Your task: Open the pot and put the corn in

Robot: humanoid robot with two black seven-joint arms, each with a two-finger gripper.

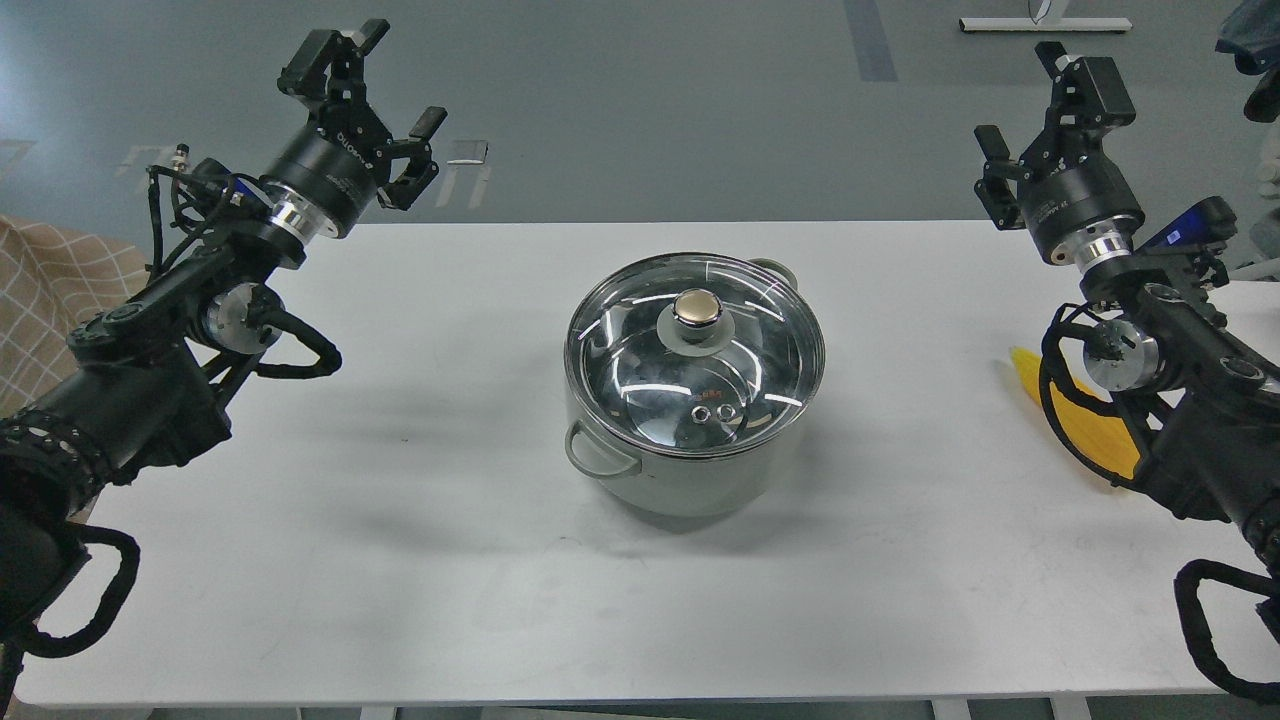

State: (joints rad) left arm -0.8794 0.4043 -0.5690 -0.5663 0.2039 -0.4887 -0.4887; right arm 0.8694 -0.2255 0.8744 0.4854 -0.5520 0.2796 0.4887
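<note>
The pale grey-green pot (690, 480) stands at the middle of the white table (400, 500), closed by a round glass lid (640, 365) with a gold knob (697, 308). The yellow corn (1090, 425) lies on the table at the right, largely hidden behind my right arm. My left gripper (368, 85) is open and empty, raised above the table's far left edge. My right gripper (1040, 110) is open and empty, raised above the far right edge, beyond the corn.
A checked beige cloth (40, 300) shows at the left edge beside the table. A blue-screened device (1195, 225) is mounted on my right arm. Grey floor lies beyond the table's far edge.
</note>
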